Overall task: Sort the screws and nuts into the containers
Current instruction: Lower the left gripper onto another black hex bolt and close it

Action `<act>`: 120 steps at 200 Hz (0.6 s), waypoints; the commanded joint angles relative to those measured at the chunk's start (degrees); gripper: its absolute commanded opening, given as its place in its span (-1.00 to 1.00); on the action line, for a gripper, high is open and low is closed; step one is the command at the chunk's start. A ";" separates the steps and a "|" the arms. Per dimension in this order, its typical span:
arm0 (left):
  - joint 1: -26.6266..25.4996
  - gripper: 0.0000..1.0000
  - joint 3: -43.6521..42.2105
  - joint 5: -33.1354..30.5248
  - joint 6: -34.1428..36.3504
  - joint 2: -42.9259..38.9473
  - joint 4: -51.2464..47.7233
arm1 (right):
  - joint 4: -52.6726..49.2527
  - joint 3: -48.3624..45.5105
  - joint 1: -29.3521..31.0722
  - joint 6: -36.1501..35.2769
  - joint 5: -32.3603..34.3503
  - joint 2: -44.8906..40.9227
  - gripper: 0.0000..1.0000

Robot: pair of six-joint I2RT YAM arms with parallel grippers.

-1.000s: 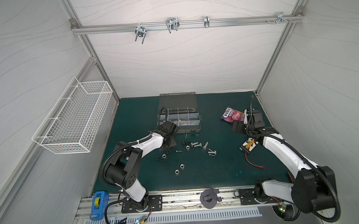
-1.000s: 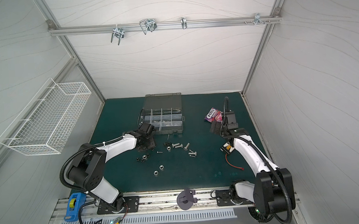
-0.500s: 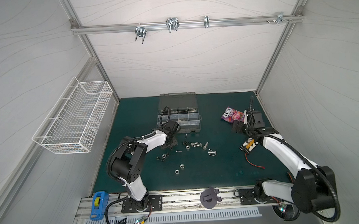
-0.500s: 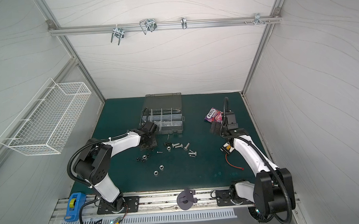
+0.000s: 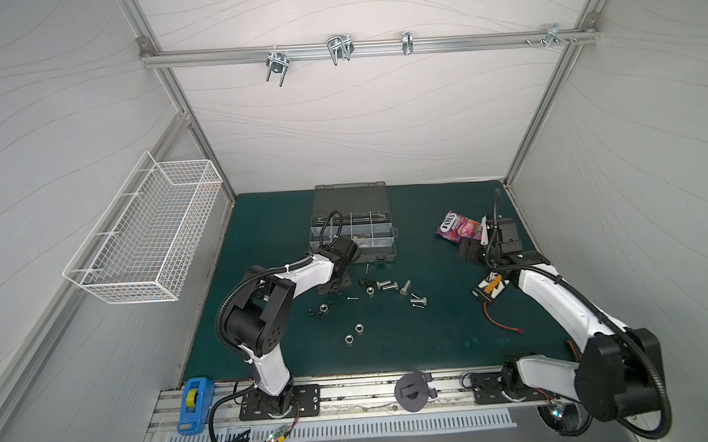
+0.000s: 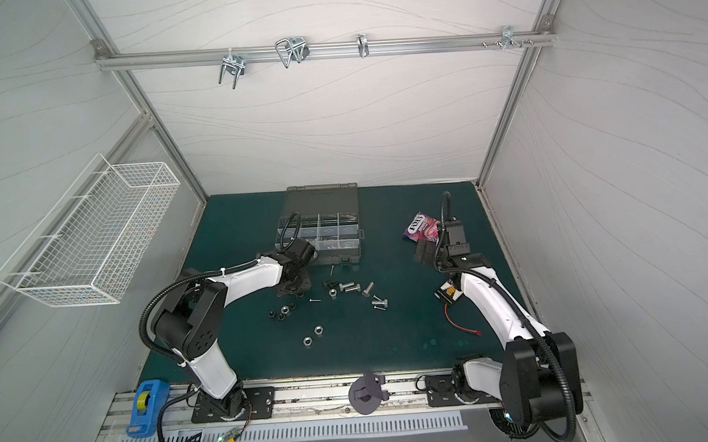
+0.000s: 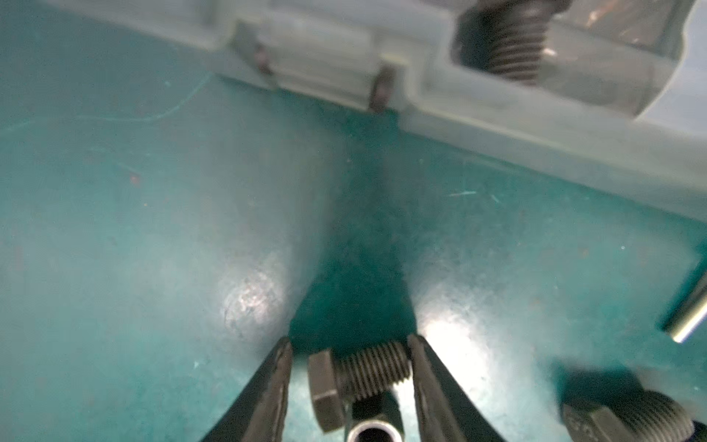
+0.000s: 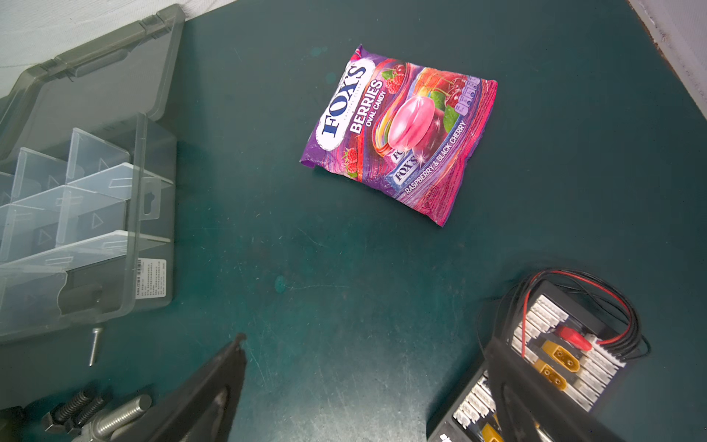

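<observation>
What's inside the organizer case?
Left wrist view shows a black bolt in a near compartment of the organizer case. In both top views the front row holds pale specks, too small to identify. The left arm covers the front-left compartments.

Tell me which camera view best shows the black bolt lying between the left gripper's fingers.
The left wrist view: the black bolt fills the foreground, hex head and threads clear, flanked by the left gripper. In both top views that gripper hides it. I cannot pick it out in the right wrist view.
</observation>
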 commanded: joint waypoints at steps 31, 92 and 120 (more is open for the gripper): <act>-1.11 -0.03 1.49 -1.43 -1.26 2.68 -3.01 | 0.07 -0.90 0.35 0.45 0.79 -1.47 0.98; -1.06 -0.31 1.13 -1.56 -1.33 1.67 -2.93 | 0.07 -1.34 0.35 0.53 1.58 -1.86 0.98; -1.10 -0.34 0.44 -1.58 -1.22 1.10 -2.29 | 0.11 -1.28 0.33 0.55 1.66 -1.82 0.98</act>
